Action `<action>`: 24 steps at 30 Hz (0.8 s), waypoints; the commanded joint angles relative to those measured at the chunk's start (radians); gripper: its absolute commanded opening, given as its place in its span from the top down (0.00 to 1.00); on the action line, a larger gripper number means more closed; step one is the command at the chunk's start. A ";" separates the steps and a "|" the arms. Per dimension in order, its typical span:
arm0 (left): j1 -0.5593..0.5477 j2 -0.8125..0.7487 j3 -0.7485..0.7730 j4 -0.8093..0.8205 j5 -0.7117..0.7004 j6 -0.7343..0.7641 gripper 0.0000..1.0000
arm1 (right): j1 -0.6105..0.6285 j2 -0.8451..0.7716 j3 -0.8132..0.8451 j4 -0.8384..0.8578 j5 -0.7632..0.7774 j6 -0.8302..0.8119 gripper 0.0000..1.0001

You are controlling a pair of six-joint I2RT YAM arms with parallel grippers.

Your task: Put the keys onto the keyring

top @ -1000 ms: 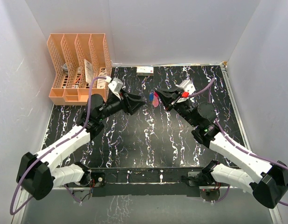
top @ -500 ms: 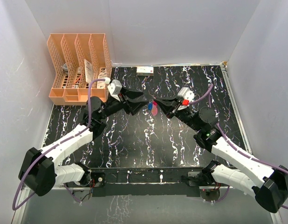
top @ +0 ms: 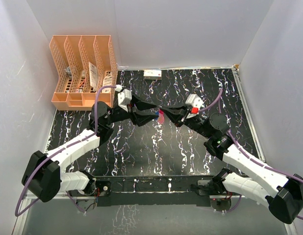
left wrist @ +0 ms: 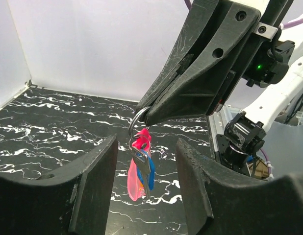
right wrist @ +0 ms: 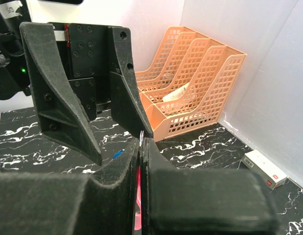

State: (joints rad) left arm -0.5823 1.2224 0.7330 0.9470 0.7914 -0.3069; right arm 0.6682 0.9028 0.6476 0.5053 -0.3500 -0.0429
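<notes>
Right hand (left wrist: 147, 116) pinched shut on keyring (left wrist: 136, 121), ring at fingertips, red strap (left wrist: 135, 176) dangling above tabletop (left wrist: 53, 132). Keys (left wrist: 147, 171) hang beside strap; fully threaded or not, cannot tell. Left hand (left wrist: 145, 147) half open, straddling bundle, gripping nothing. Plan: hold ring steady, close left on key heads only, no twisting.

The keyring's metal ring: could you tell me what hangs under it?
Under the ring hang a red-pink strap, a blue key and a silvery key; overlapping tops hide how they attach.
</notes>
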 commanded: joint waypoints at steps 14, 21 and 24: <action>0.003 0.035 0.044 0.096 0.000 0.002 0.67 | 0.000 -0.020 -0.012 0.056 -0.029 0.009 1.00; 0.003 0.047 0.051 0.111 0.002 -0.009 0.77 | 0.000 -0.020 -0.016 0.062 -0.032 0.014 1.00; 0.004 0.057 0.057 0.117 0.007 -0.015 0.82 | -0.001 -0.018 -0.015 0.064 -0.032 0.017 1.00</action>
State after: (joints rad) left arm -0.5823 1.2747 0.7444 0.9993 0.7933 -0.3210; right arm 0.6678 0.9028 0.6384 0.5045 -0.3733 -0.0414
